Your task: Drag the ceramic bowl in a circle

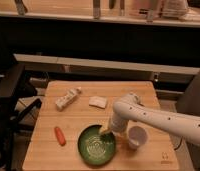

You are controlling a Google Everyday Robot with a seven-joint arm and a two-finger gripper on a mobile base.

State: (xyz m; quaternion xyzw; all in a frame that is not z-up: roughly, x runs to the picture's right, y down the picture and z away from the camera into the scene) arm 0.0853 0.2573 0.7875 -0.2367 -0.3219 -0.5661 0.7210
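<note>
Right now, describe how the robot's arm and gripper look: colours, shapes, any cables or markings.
The arm is smooth, glossy white, built of thick rounded tubular segments with a bulbous joint. It narrows to the gripper at the ceramic bowl's rim, whose tip looks yellowish. No cables show, but small dark dots run along the arm.
</note>
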